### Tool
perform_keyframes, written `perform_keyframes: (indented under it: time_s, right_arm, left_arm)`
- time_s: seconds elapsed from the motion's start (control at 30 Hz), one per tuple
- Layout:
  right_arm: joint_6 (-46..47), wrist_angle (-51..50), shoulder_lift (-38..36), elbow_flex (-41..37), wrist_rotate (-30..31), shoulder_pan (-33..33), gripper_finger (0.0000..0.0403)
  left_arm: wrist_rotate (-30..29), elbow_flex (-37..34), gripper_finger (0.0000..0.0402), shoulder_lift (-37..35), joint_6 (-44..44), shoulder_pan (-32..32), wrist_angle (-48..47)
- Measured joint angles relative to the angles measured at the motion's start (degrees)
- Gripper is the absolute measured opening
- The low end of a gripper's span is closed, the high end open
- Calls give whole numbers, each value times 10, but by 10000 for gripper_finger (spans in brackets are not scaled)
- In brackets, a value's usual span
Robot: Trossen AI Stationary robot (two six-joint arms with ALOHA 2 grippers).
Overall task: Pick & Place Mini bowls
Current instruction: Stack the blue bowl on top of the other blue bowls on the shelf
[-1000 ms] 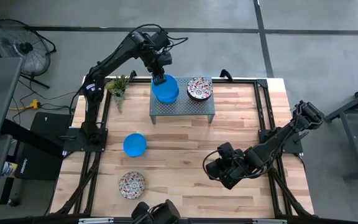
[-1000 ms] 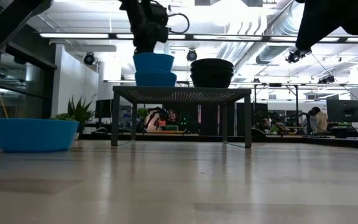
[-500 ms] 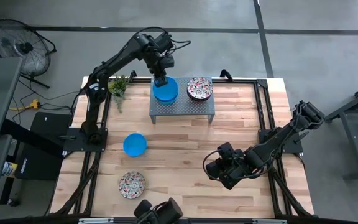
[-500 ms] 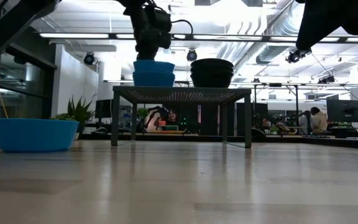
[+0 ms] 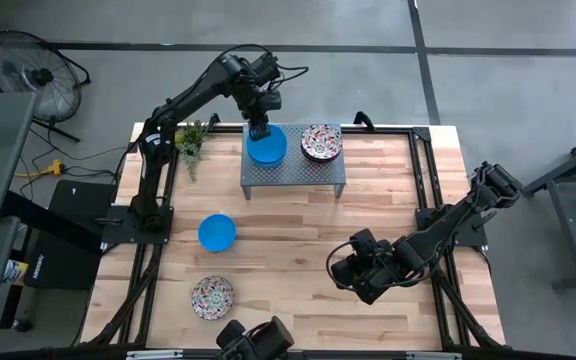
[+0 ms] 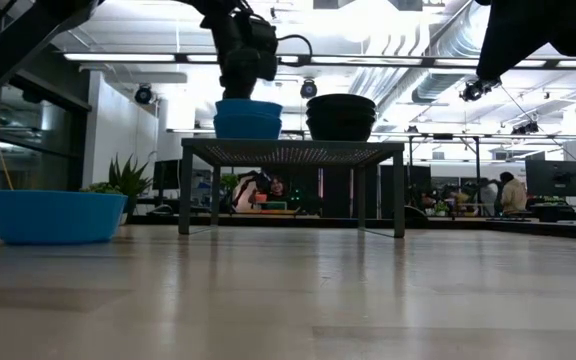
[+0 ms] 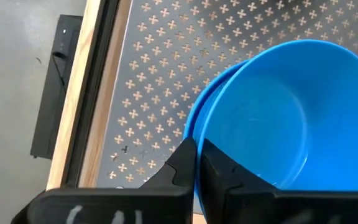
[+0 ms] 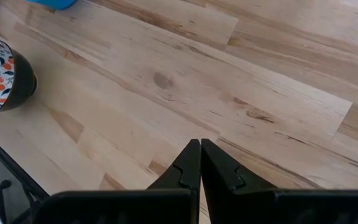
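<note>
On the far side of the wooden table, the left gripper [image 5: 259,131] pinches the rim of a plain bright blue bowl [image 5: 267,145], nested on another atop a perforated grey metal stand [image 5: 294,172]. The right gripper [image 8: 200,152] hovers closed and empty, near right. Letting go off-centre could tip the stack.

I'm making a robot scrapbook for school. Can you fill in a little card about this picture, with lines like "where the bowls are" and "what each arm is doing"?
Stand: perforated metal stand at the table's far edge
Blue bowls on stand: blue stack, one bowl nested in another
Patterned bowls on stand: floral stack beside the blue one
Bowls on table: lone blue bowl; lone floral bowl near the front edge
Left pincer: shut on the top blue bowl's rim
Right pincer: shut, empty, over bare wood
Extra: potted plant
</note>
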Motion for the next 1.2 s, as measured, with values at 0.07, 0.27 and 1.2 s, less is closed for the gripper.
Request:
perform_keyframes:
  time_s: [0.07, 0.27, 1.2]
  right_arm:
    - [0, 0, 0, 0, 0, 0, 0]
    - [0, 0, 0, 0, -1, 0, 0]
    - [26, -1, 0, 0, -27, -9, 0]
  left_arm:
    - [1, 0, 8, 0, 0, 0, -4]
    - [7, 0, 17, 0, 20, 0, -9]
    - [-87, 1, 193, -7, 173, 0, -12]
